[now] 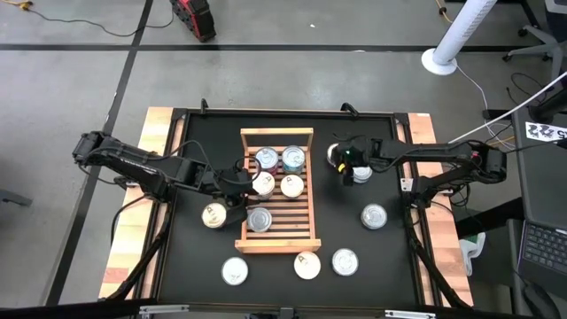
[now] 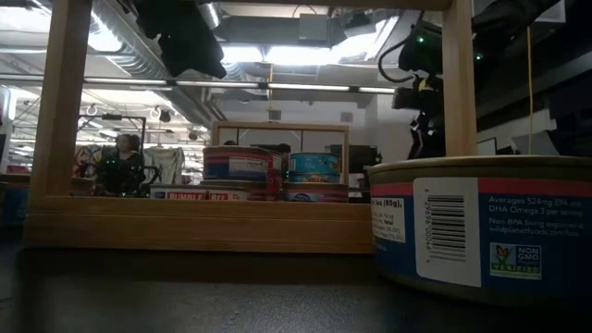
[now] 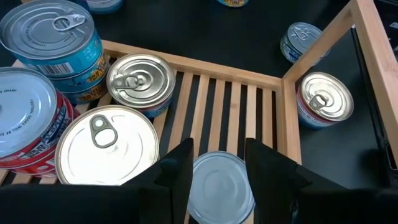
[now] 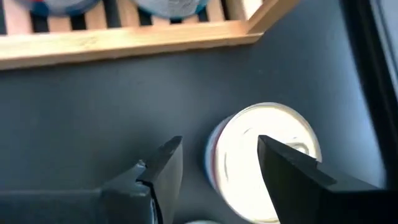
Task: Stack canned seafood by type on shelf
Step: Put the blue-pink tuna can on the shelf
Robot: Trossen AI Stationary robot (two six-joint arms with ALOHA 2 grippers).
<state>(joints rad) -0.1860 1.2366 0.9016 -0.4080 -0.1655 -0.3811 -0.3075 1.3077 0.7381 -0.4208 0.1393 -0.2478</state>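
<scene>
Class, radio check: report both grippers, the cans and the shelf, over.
Left gripper shut on a silver-lidded can over the shelf. Right gripper open, one finger over the lid of a can on the mat beside it. Nothing blocking.

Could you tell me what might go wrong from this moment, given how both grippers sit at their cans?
The left gripper holds a can at the shelf, close to the white-lidded can; lowering it could knock that can or the stacked tins.

The right gripper sits off to one side of a can, one finger over its lid, so closing might push it aside.
</scene>
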